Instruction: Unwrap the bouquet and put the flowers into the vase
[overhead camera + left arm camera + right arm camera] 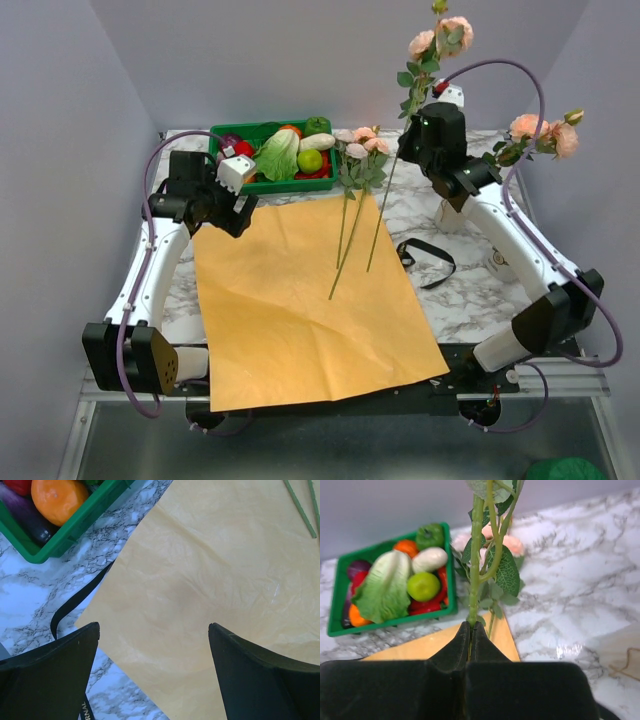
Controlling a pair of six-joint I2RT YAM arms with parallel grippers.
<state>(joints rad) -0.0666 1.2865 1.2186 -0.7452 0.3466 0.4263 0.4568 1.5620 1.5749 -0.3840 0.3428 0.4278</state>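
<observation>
As R claw point(471, 626) pinches it, rose stem's point(475, 570) straight.

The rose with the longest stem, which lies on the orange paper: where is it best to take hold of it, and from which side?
Probably the bare lower stem, from straight above, with the open left gripper closing across it. It lies flat on the orange paper, so only its top is free, and leaves and blossoms crowd the far end.

One sheet point(300, 310), one tray point(285, 185) (one ribbon point(430, 262))
</observation>
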